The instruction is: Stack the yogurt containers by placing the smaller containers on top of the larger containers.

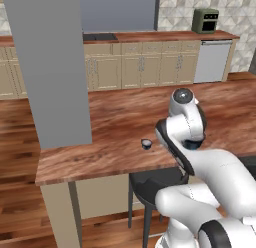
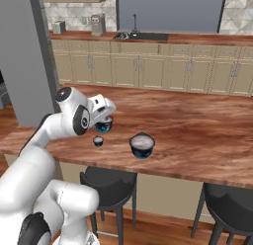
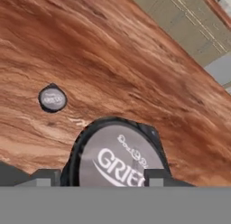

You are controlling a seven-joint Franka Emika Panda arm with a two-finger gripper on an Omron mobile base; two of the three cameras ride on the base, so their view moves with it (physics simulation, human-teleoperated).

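Note:
The middle-sized yogurt container (image 3: 118, 160), dark with a pale printed lid, sits between the two fingertips of my gripper (image 3: 101, 177). The fingers stand close on either side of it; I cannot tell whether they press on it. From the right base view the hand hangs over this cup (image 2: 104, 124) near the counter's front left part, with my gripper (image 2: 104, 121) right at it. The tiniest cup (image 2: 98, 141) stands on the counter just in front of it, also visible as a small dark cup (image 1: 146, 143) (image 3: 53, 99). The widest, squat cup (image 2: 142, 144) stands to the right, apart from both.
The wooden counter (image 2: 197, 135) runs wide to the right and back. A grey pillar (image 1: 50, 67) rises at its left end. Black stools (image 2: 106, 182) stand under the front edge. Cabinets and a sink (image 2: 143, 36) line the far wall.

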